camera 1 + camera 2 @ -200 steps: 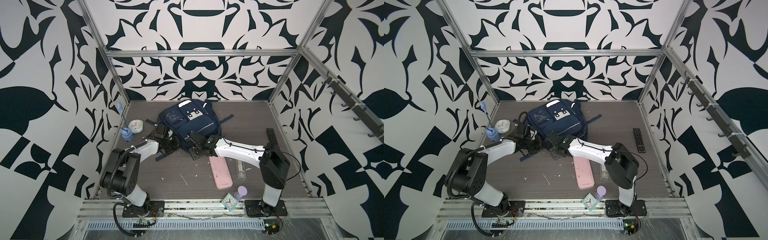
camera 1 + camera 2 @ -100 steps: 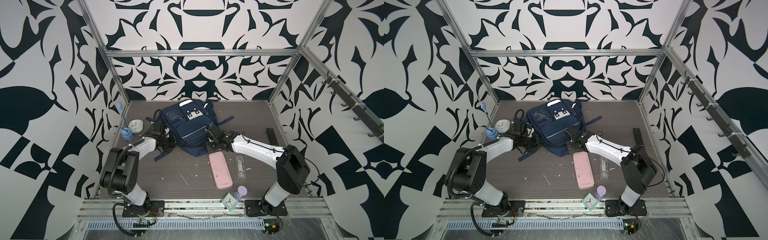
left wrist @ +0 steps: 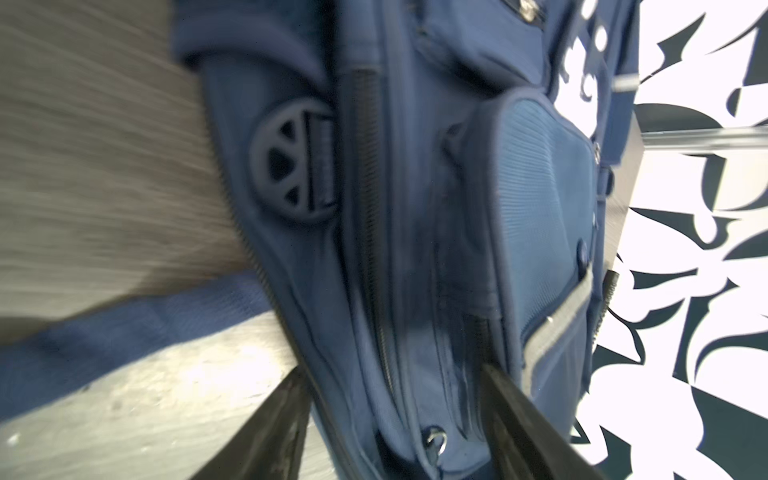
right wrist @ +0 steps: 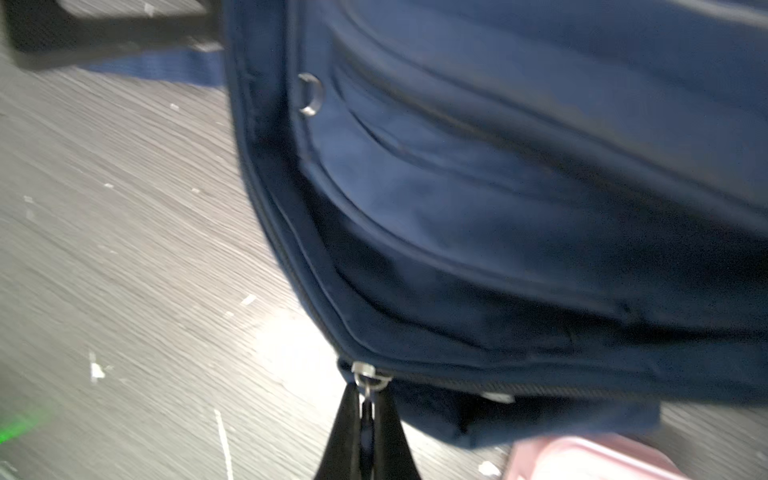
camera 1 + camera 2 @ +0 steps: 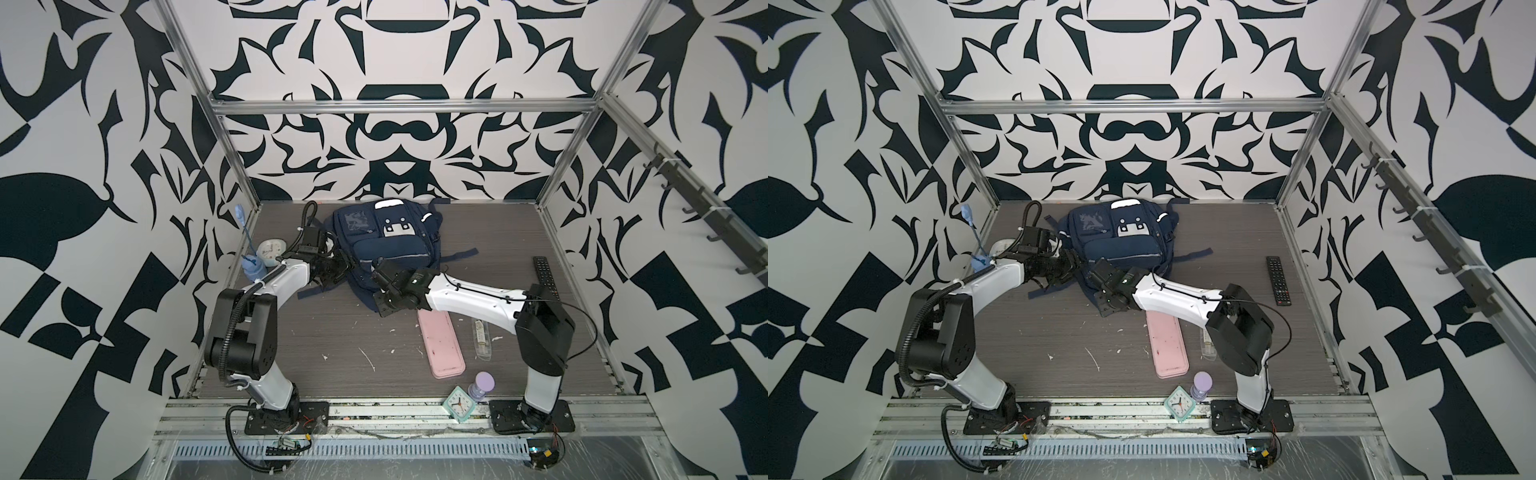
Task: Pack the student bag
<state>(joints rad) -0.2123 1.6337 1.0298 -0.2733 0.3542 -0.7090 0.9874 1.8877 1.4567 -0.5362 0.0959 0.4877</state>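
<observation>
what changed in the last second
The left gripper opened at the bag's side. The right gripper swung right along the bag's near edge, then back left; it is now shut on the zip pull. The bag turned clockwise and shifted a little right; the pink case and remote stayed roughly where they were.

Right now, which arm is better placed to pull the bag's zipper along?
Right. The right gripper is shut on the zipper pull of the student bag; the left gripper stands open against the bag's side, gripping nothing.
</observation>
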